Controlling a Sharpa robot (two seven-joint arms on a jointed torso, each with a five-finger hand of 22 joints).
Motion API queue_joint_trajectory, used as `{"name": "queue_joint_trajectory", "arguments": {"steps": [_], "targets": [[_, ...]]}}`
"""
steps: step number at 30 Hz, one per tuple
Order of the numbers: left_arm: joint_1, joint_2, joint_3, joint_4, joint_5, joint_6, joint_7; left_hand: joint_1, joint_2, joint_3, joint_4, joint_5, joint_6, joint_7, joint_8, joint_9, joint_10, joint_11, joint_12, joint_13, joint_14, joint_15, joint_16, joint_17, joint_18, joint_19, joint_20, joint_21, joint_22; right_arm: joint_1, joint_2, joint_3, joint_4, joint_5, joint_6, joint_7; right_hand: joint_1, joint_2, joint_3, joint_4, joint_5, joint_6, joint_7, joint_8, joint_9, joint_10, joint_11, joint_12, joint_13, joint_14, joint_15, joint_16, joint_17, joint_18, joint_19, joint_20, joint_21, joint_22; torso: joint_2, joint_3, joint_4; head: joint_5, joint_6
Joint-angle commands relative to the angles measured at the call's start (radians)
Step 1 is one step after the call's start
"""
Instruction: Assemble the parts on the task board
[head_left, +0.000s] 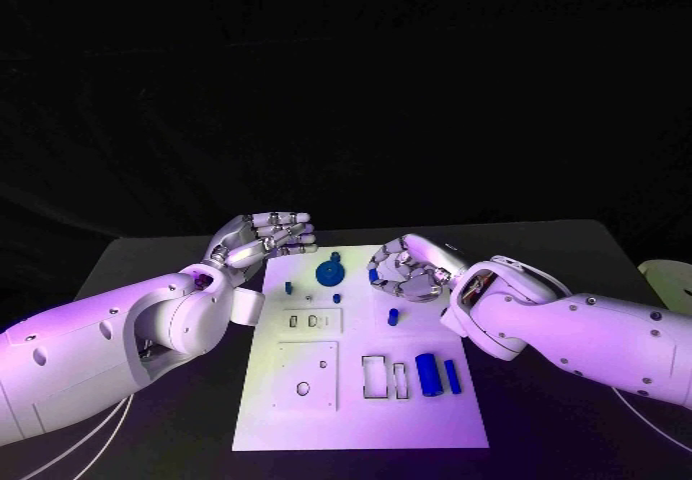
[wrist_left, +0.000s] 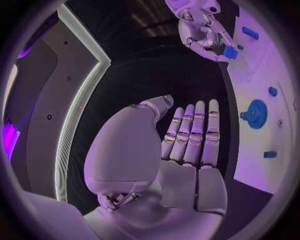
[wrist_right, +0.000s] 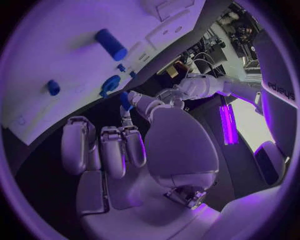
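A blue toothed gear (head_left: 330, 271) sits near the white task board's (head_left: 361, 425) far edge; loose blue cylinders (head_left: 428, 373) remain. The right hand (head_left: 408, 268) pinches a small blue part (wrist_left: 229, 52); the left hand (head_left: 263, 240) hovers empty, fingers extended.

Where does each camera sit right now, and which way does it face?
Head view: on the robot's head, looking down at the white task board; the left hand and right hand reach in from either side.
Left wrist view: behind the left hand, facing past its fingers toward the board and the right hand.
Right wrist view: behind the right hand, which pinches a small blue part, facing the board.
Shared: the round blue gear shows in all three.
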Motion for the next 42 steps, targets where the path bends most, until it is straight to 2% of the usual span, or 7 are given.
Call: {"name": "queue_joint_trajectory", "arguments": {"steps": [1, 7, 10, 15, 26, 34, 42], "targets": [[0.001, 0.008, 0.0, -0.011, 0.003, 0.013, 0.009, -0.007, 0.0, 0.006, -0.001, -0.006, 0.01, 0.029, -0.004, 0.0, 0.007, 0.001, -0.005, -0.001, 0.003, 0.001, -0.006, 0.001, 0.013, 0.004, -0.001, 0.003, -0.001, -0.001, 0.029, -0.002, 0.008, -0.099, 0.03, -0.075, -0.016, -0.005, 0.007, 0.002, 0.001, 0.01, -0.004, 0.011, 0.01, 0.008, -0.008, 0.001, 0.147, 0.084, -0.007, -0.003, 0.186, 0.001, 0.001, -0.005, 0.001, 0.053, -0.003, -0.0078, -0.0001, 0.01, -0.002], [0.001, 0.013, 0.0, -0.019, 0.003, 0.009, 0.012, -0.007, 0.0, 0.008, -0.002, -0.006, 0.01, 0.028, -0.004, 0.0, 0.007, 0.001, -0.005, -0.001, 0.004, 0.001, -0.006, 0.002, 0.013, 0.004, -0.001, 0.003, -0.001, -0.004, 0.089, -0.009, -0.004, -0.153, 0.051, -0.131, -0.017, -0.005, 0.008, 0.002, 0.001, 0.01, -0.005, 0.012, 0.01, 0.008, -0.008, 0.002, 0.147, 0.084, -0.007, -0.003, 0.186, 0.001, 0.002, -0.005, 0.001, 0.053, -0.001, -0.0132, 0.002, 0.032, -0.017], [0.001, 0.013, 0.0, -0.02, 0.003, 0.008, 0.013, -0.007, 0.0, 0.008, -0.002, -0.006, 0.01, 0.028, -0.004, 0.0, 0.007, 0.001, -0.005, -0.001, 0.004, 0.001, -0.006, 0.002, 0.013, 0.004, -0.001, 0.003, -0.001, -0.008, 0.11, -0.011, -0.012, -0.17, 0.059, -0.147, -0.019, -0.005, 0.008, 0.002, 0.002, 0.011, -0.006, 0.013, 0.011, 0.009, -0.008, 0.002, 0.147, 0.084, -0.008, -0.003, 0.186, 0.001, 0.002, -0.006, 0.001, 0.054, -0.001, -0.011, 0.0024, 0.039, -0.023], [0.001, 0.013, 0.0, -0.02, 0.003, 0.005, 0.014, -0.007, 0.0, 0.008, -0.002, -0.006, 0.01, 0.028, -0.004, 0.0, 0.007, 0.001, -0.005, -0.001, 0.004, 0.001, -0.006, 0.002, 0.013, 0.004, -0.001, 0.003, -0.001, -0.022, 0.155, -0.016, -0.038, -0.203, 0.073, -0.173, -0.021, -0.004, 0.009, 0.003, 0.002, 0.013, -0.006, 0.014, 0.011, 0.009, -0.009, 0.002, 0.148, 0.084, -0.008, -0.003, 0.186, 0.0, 0.003, -0.006, 0.002, 0.055, -0.001, -0.0103, 0.0012, 0.061, -0.035], [0.002, 0.013, 0.0, -0.016, 0.003, 0.004, 0.014, -0.006, 0.0, 0.01, -0.004, -0.006, 0.011, 0.028, -0.004, 0.0, 0.008, 0.0, -0.005, 0.0, 0.004, 0.001, -0.006, 0.002, 0.013, 0.004, -0.001, 0.004, -0.001, -0.043, 0.222, -0.026, -0.089, -0.243, 0.093, -0.195, -0.023, -0.005, 0.009, 0.003, 0.002, 0.014, -0.007, 0.015, 0.012, 0.01, -0.009, 0.003, 0.148, 0.085, -0.009, -0.002, 0.188, 0.0, 0.003, -0.006, 0.002, 0.055, -0.001, -0.0092, -0.0002, 0.094, -0.057], [0.002, 0.015, 0.0, -0.015, 0.003, 0.005, 0.014, -0.006, 0.0, 0.01, -0.004, -0.006, 0.011, 0.028, -0.004, 0.0, 0.008, 0.0, -0.005, 0.0, 0.004, 0.001, -0.006, 0.002, 0.013, 0.004, -0.001, 0.004, -0.001, -0.05, 0.248, -0.03, -0.109, -0.256, 0.107, -0.198, -0.031, -0.01, 0.008, 0.004, 0.001, 0.014, -0.008, 0.016, 0.012, 0.011, -0.01, 0.003, 0.149, 0.085, -0.01, -0.002, 0.189, 0.0, 0.004, -0.007, 0.003, 0.056, -0.002, -0.0097, 0.001, 0.109, -0.067], [0.002, 0.014, 0.0, -0.013, 0.003, 0.006, 0.013, -0.006, 0.0, 0.01, -0.004, -0.006, 0.011, 0.028, -0.004, 0.0, 0.008, 0.0, -0.005, 0.0, 0.004, 0.001, -0.006, 0.002, 0.013, 0.004, -0.001, 0.004, -0.001, -0.056, 0.26, -0.032, -0.122, -0.262, 0.119, -0.198, -0.035, -0.011, 0.007, 0.004, -0.002, 0.014, -0.008, 0.017, 0.013, 0.01, -0.011, 0.003, 0.148, 0.085, -0.01, -0.002, 0.189, 0.0, 0.004, -0.007, 0.003, 0.056, -0.002, -0.0098, 0.0009, 0.116, -0.075]]}}
